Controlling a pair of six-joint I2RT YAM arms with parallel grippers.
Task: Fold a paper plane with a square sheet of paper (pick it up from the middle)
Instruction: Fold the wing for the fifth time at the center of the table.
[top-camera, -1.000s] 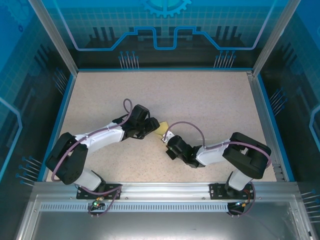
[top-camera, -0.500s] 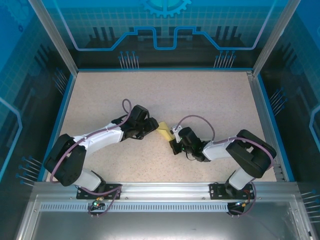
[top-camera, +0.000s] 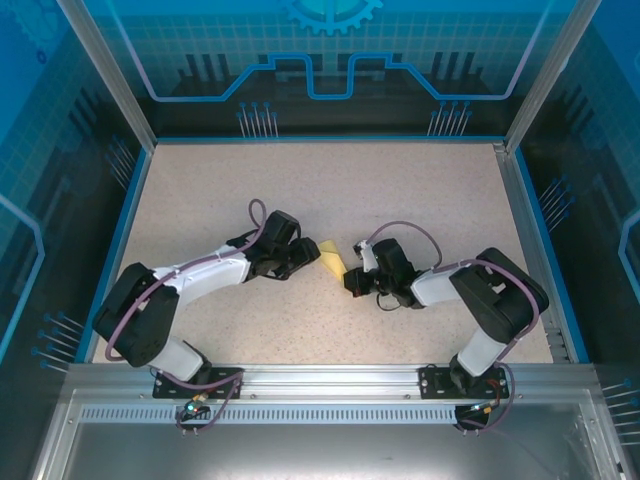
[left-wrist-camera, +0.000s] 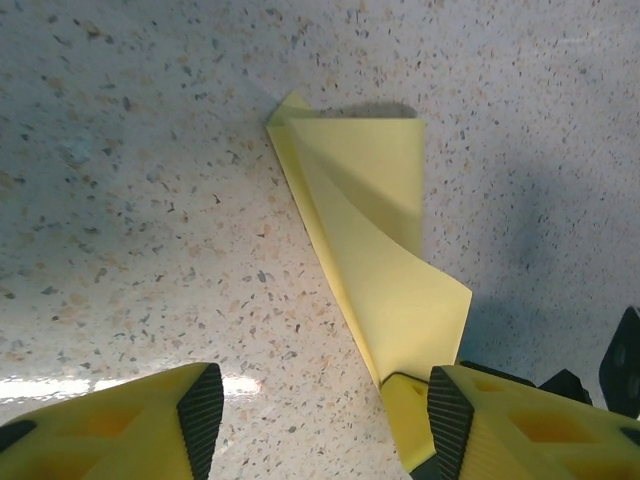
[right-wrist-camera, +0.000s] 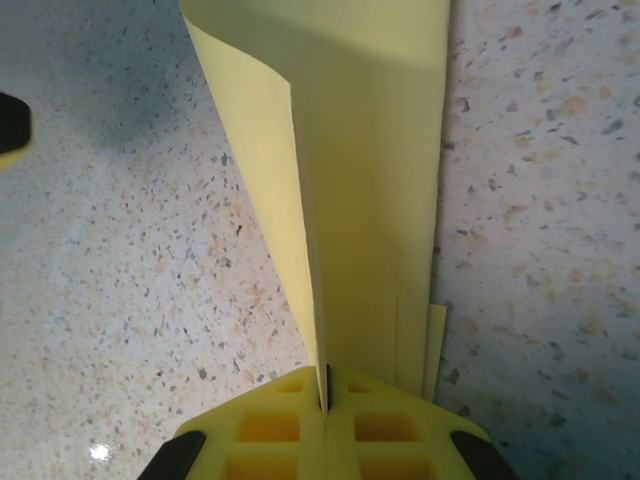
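**Right gripper (right-wrist-camera: 325, 392) draws the thin pale-yellow, partly folded sheet of paper (left-wrist-camera: 380, 260) away from the near edge**

Compared with a second ago, the right arm's wrist has swung farther from the near edge of the speckled beige table (top-camera: 330, 190). It points left across the middle. The sheet has come with it. Then it was tucked against the left gripper (left-wrist-camera: 320, 410); now it stands as a narrow yellow strip between the two grippers, near the table's middle.

The right gripper's yellow fingers are pressed fully together on the sheet's near edge. From there one layer rises in a curl and another lies flat beside it.

The left gripper's jaws stand well apart and grip nothing. The sheet's near corner lies below its right finger (left-wrist-camera: 450, 415), not touching it.

Beyond both grippers the bare table surface runs unbroken to the blue-trimmed far edge, with wide margins toward the left and right edges.
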